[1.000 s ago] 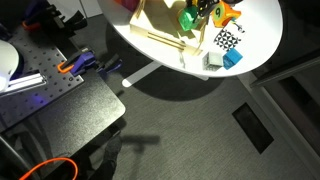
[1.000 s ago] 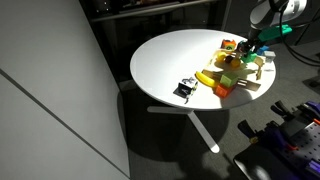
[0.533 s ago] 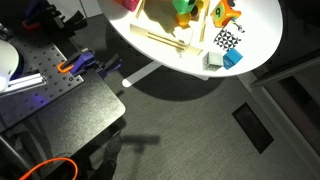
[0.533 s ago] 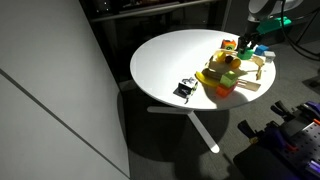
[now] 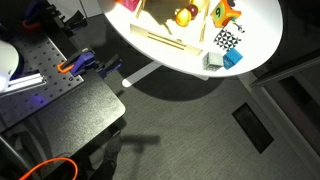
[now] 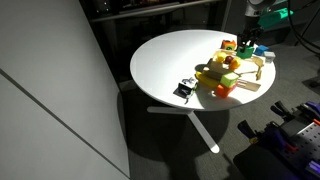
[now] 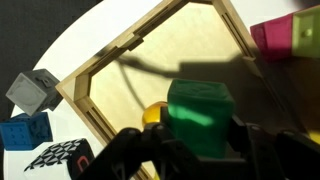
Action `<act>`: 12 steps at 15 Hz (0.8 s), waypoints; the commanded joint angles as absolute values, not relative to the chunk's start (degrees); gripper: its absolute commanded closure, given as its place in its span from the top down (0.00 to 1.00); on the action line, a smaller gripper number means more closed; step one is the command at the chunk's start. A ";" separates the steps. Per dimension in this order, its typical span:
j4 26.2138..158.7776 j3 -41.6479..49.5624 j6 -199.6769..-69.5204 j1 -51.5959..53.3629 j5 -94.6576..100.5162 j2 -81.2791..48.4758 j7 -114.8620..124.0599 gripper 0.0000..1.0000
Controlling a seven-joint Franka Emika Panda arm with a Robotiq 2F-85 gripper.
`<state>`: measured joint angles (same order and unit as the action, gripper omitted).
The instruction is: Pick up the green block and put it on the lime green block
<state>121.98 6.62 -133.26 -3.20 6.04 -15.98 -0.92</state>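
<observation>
In the wrist view my gripper is shut on the green block, a bright emerald cube held between both fingers above the wooden tray. A yellow ball shows just behind the block's left side. In an exterior view the gripper hangs over the far side of the toy pile. A pale yellow-green piece in that pile may be the lime green block; it is too small to be sure. The lime green block shows in the wrist view. The gripper is out of frame in the exterior view that shows the table from above.
A round white table holds the tray. Near it are a blue cube, a grey cube, a checkered piece, an orange piece and the yellow ball. A pink block lies by the tray's corner.
The gripper has lifted the green block up and away from the tray, out of the frame of the view from above; the yellow ball now shows where it was.
</observation>
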 commanded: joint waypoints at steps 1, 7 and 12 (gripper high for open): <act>125.07 5.51 -130.77 -2.10 8.81 -12.09 -0.68 0.29; 128.63 3.04 -129.09 -0.25 9.81 -8.75 -0.93 0.29; 130.69 1.53 -128.78 0.86 9.96 -6.72 -0.57 0.29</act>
<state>128.59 2.20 -130.09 0.50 8.52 -9.77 -0.92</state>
